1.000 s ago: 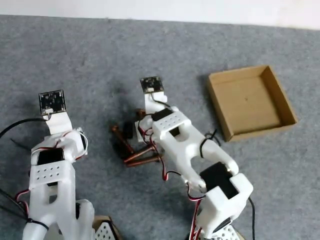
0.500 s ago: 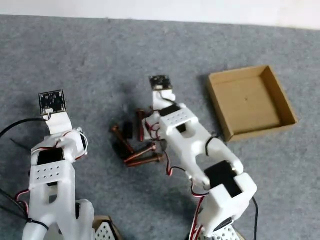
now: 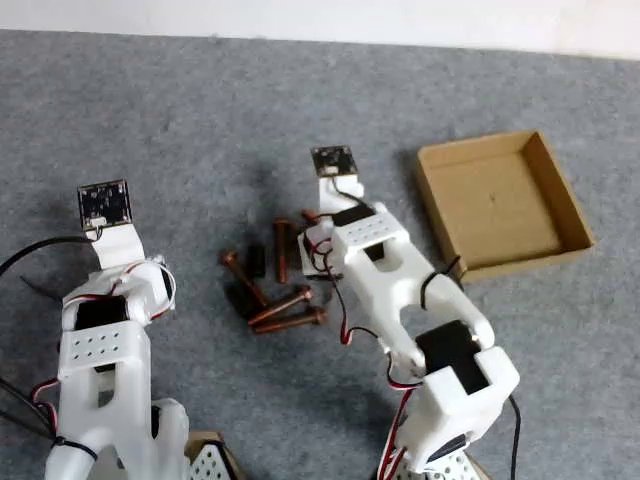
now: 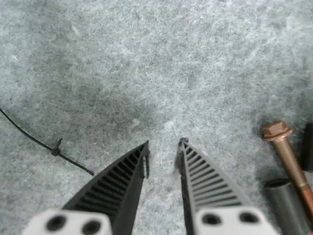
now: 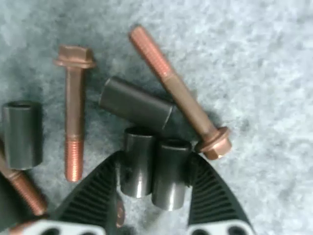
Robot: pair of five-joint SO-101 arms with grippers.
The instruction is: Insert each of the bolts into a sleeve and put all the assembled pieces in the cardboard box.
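My right gripper (image 5: 154,188) is closing, its fingers straddling two dark sleeves (image 5: 138,169) lying side by side. Beyond them a third sleeve (image 5: 136,105) lies crosswise between two copper bolts (image 5: 73,107) (image 5: 178,93), and a fourth sleeve (image 5: 20,134) sits off to one side. From above, several bolts (image 3: 280,305) and a sleeve (image 3: 257,260) lie mid-table, just left of the right arm (image 3: 365,260). The cardboard box (image 3: 440,215) stands to the right, with nothing inside it. My left gripper (image 4: 164,147) hangs open over bare carpet, with a bolt (image 4: 286,156) and a sleeve (image 4: 286,205) beside it.
Grey carpet covers the table. A thin black cable with a zip tie (image 4: 56,149) lies near the left gripper. The left arm (image 3: 100,340) stands at the lower left, well away from the pile. There is free carpet behind the pile and around the box.
The right arm has swung to the right, toward the box, uncovering more of the bolt pile. The left arm has not moved.
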